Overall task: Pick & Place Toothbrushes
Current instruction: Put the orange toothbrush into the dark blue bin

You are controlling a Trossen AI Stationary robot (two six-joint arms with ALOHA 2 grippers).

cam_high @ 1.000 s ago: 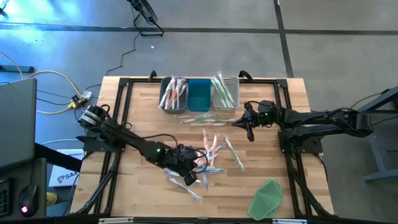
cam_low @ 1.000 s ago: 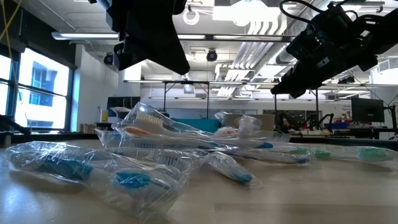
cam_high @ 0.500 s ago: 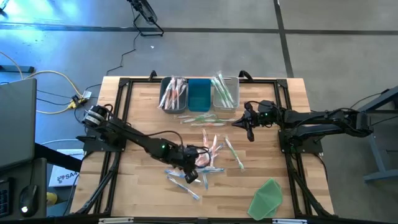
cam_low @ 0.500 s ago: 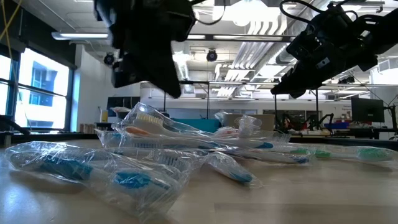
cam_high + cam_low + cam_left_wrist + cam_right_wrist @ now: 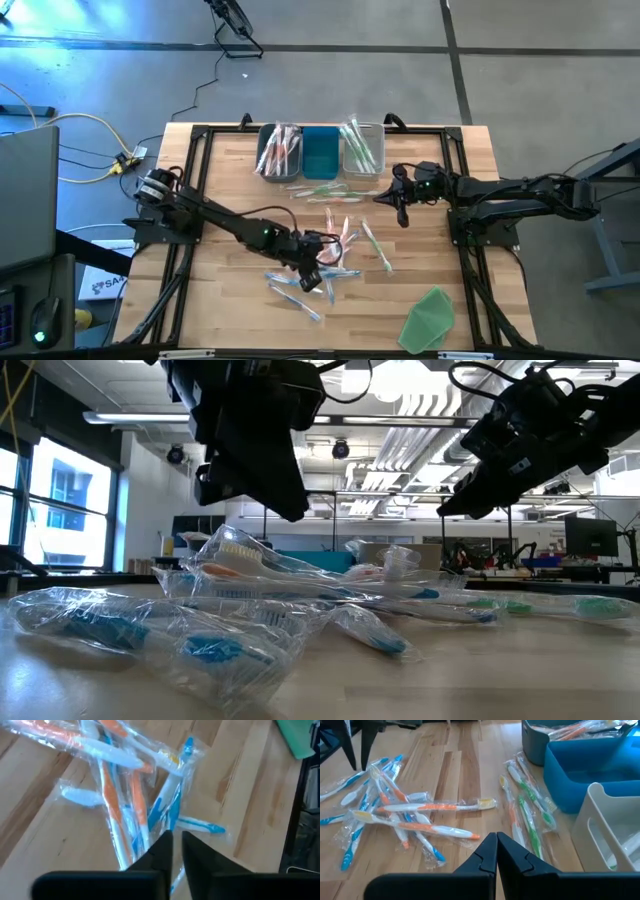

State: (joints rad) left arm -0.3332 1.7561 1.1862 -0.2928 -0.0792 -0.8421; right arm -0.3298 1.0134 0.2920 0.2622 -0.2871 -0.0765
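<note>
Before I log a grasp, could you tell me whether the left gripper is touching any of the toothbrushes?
No: the left wrist view shows the left gripper just over the toothbrushes, and the low view shows a gap.

place: a robot lab in a big open room
floor: bare grey concrete floor [image 5: 520,70] around the desk
desk: a wooden desk [image 5: 230,200] with a black metal frame, and two dark robot arms fixed on it
wires: a yellow cable [image 5: 80,125] and black cords lie on the floor
ceiling: pipes and bright lights [image 5: 400,380] hang up high
back of room: more desks and a computer screen [image 5: 590,538]
side: tall windows [image 5: 60,500]
</note>
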